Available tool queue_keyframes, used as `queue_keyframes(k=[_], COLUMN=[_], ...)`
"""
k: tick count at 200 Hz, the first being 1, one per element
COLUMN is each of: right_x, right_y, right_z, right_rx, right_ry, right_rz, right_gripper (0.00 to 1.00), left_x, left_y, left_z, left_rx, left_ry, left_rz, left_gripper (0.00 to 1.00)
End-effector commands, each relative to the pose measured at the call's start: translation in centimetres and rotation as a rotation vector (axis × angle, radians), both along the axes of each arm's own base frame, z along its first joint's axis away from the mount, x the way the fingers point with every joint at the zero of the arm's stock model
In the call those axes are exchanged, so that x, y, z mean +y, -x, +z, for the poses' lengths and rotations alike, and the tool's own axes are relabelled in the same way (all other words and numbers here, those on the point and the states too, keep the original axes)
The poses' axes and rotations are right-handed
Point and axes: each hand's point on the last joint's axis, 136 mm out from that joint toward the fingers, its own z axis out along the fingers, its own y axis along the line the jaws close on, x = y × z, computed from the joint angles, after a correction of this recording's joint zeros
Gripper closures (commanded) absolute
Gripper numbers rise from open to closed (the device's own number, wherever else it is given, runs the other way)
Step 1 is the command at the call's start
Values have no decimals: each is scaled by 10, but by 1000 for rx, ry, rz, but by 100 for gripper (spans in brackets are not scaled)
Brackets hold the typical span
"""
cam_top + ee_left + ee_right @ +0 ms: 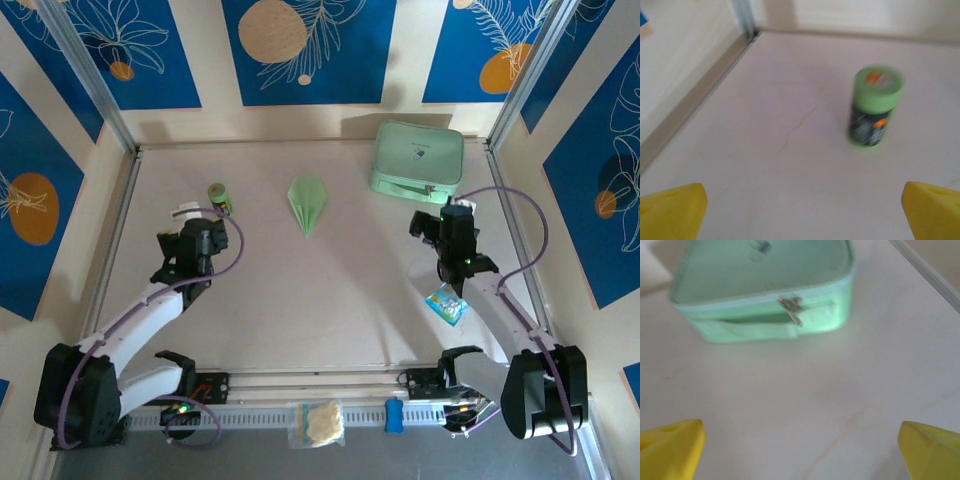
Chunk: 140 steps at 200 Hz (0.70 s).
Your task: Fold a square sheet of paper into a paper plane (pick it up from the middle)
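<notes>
Paper plane lies on desk, well apart from both my arms. L fingers & R fingers wide open, nothing held.

top: high at near edge, facing far, over table | left wrist: low, close to bottle, far-left | right wrist: low, close to case, far-right | both shared with top

1x paper plane, 1x bottle, 1x case

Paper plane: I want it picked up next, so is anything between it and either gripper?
Nothing visible: bare table separates the paper plane from the left gripper and right gripper; the bottle and case sit aside.
</notes>
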Motion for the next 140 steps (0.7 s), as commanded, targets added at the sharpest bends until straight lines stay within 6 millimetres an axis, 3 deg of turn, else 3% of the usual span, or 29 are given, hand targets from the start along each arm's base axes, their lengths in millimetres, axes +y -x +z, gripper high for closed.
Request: queue_keyframes(k=[1, 19, 39, 91, 140], right_x=[-10, -10, -5, 18, 39], right_y=[-10, -10, -14, -33, -44], right_z=[1, -12, -21, -19, -39], right_rx=[-129, -154, -176, -292, -298], right_ry=[59, 92, 96, 115, 87], right_rz=[27, 63, 98, 244, 375], right_gripper=[1, 1, 1, 1, 1], left_x=[18, 26, 22, -10, -11], left_y=[-9, -14, -22, -38, -46], left_z=[6, -16, -32, -36, -54], left_rx=[-71, -43, -50, -209, -209], left_ry=[-71, -84, -82, 17, 43], left_rz=[9, 1, -75, -357, -386], left_gripper=[1, 1, 1, 1, 1])
